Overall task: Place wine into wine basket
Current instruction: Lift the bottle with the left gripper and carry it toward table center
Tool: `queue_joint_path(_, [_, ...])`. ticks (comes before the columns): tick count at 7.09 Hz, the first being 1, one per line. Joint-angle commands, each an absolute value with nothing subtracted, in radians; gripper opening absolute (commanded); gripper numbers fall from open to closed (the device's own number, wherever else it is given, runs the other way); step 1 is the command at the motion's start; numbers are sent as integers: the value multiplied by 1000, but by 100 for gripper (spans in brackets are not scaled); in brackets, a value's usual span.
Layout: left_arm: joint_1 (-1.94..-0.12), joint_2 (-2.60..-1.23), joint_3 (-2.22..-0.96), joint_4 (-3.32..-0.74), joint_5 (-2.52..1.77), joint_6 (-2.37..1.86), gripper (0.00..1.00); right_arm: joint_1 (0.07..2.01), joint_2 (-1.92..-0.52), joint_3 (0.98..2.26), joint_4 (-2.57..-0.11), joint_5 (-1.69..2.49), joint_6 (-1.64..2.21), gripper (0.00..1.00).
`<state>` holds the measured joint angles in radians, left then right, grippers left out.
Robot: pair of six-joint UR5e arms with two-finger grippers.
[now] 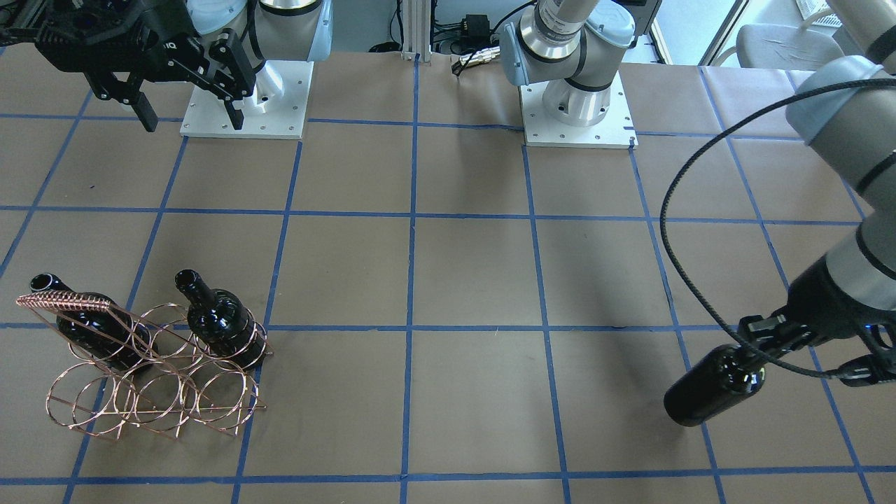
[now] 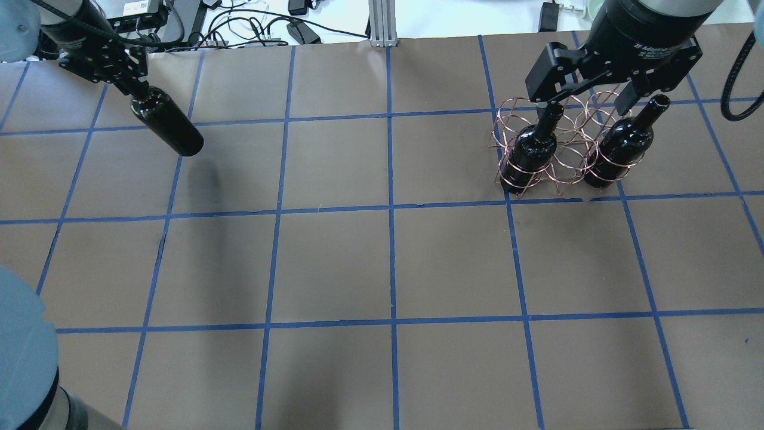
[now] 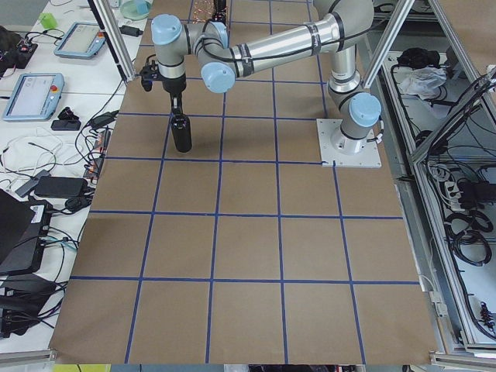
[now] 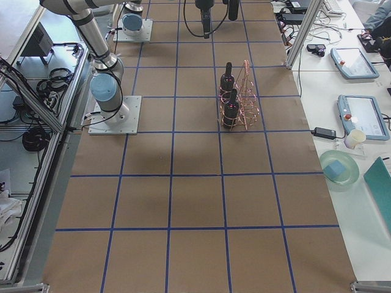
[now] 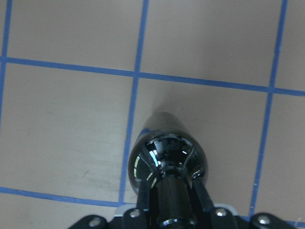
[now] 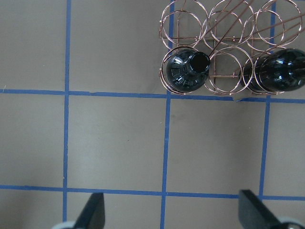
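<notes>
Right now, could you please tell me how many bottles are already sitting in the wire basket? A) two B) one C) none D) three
A: a first bottle and a second bottle stand in the wine basket, while the third bottle is held by the left gripper, well away from it.

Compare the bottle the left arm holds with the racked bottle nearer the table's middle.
The held bottle hangs by its neck from the left tool, apparently clear of the table; the racked bottle stands in a ring of the wine basket, ungripped. The held bottle is far on the robot's left, the racked bottle on its right. Both wine bottles are glossy black and unlabelled.
</notes>
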<state>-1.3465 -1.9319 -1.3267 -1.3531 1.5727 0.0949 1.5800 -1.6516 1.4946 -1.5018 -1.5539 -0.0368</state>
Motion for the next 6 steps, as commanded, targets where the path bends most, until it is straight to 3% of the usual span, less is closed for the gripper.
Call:
queue_joint_path(1, [-1521,-1872,-1391,-1359,1577,-91,0,1580,-1651,1494,-1502,-1554,-37,100])
queue_joint_path(6, [-1807,-1776,-1557,-1348,1566,-273,0,1580,-1652,1496,-1502,-1554,-37,100])
